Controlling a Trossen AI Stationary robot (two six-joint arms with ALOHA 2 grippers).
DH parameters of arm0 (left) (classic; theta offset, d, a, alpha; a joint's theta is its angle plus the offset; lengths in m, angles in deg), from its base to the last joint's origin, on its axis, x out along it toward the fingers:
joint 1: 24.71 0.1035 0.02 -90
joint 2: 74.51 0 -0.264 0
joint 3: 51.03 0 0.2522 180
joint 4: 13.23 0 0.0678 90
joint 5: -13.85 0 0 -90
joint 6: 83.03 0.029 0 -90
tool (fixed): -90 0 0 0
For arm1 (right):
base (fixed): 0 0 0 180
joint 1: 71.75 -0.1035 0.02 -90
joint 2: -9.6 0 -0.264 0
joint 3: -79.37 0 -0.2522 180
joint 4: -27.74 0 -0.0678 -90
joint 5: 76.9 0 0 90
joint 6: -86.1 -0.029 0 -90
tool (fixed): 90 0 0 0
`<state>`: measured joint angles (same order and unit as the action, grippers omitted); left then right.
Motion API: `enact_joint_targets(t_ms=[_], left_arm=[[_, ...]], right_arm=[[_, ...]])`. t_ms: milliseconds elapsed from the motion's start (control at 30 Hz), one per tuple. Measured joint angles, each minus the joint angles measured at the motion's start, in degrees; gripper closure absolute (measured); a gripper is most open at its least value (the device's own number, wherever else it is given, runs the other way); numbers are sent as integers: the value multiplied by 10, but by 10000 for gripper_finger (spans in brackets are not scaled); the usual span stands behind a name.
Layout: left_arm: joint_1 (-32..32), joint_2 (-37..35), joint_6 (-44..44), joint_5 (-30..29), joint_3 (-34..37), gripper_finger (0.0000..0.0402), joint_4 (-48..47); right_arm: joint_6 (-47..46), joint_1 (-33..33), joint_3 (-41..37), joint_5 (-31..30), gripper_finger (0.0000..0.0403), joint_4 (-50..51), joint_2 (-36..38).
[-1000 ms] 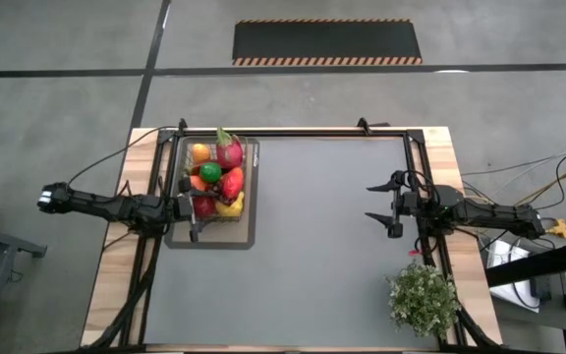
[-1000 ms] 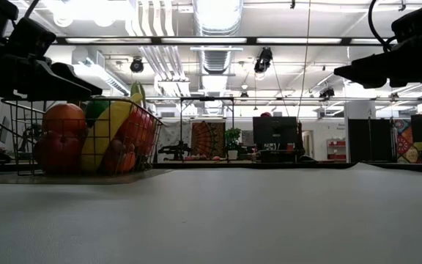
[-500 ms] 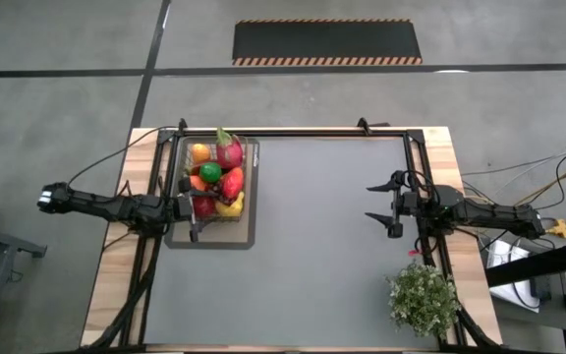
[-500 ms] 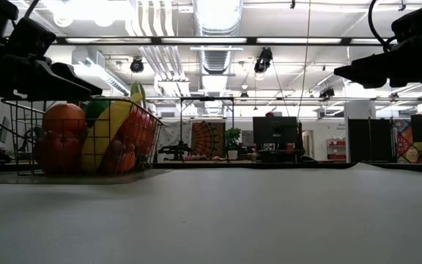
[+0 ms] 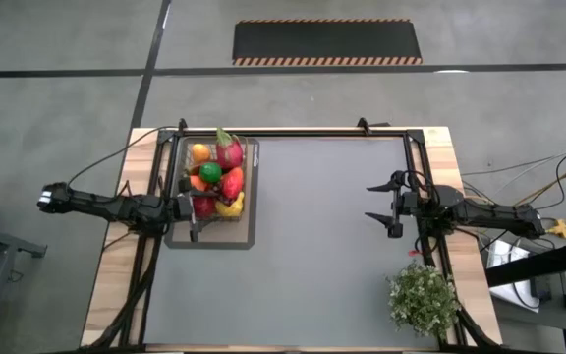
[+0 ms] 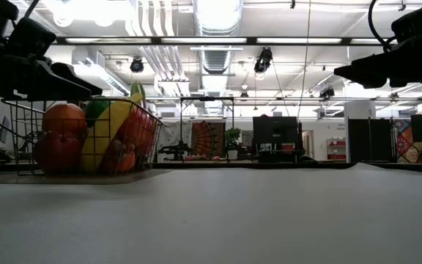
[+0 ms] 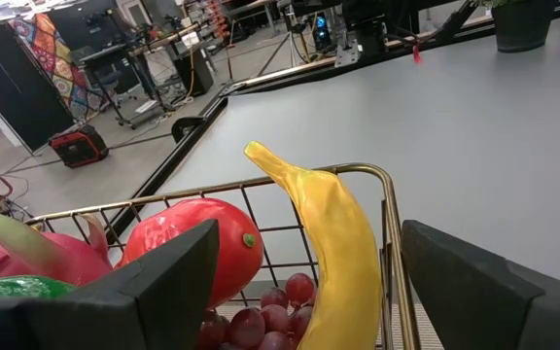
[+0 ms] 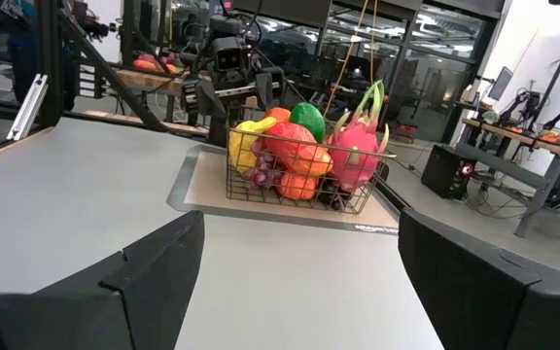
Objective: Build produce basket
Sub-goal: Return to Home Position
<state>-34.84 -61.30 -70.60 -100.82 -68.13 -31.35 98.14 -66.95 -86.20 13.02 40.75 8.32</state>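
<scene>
Gold basket [image 6: 24, 139] of produce [image 5: 216, 177] lies beside the spread left hand [image 5: 196, 213]; right hand [image 5: 373, 203] spread, well apart.

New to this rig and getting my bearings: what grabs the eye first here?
A wire basket heaped with bright fruit sits on a grey tray at the table's left, the open left gripper close by. A yellow banana leans at its rim. The right gripper waits open near a potted plant.

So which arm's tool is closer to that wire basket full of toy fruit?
Left. The left tool is over the gold wire basket's edge; the right tool is far across the grey table.
</scene>
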Motion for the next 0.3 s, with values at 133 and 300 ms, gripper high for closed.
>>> enact_joint_targets(t_ms=[133, 300], left_arm=[[0, 0, 0, 0, 0, 100, 0], [0, 0, 0, 0, 0, 100, 0]], right_arm=[[0, 0, 0, 0, 78, 0, 0], [0, 0, 0, 0, 78, 0, 0]])
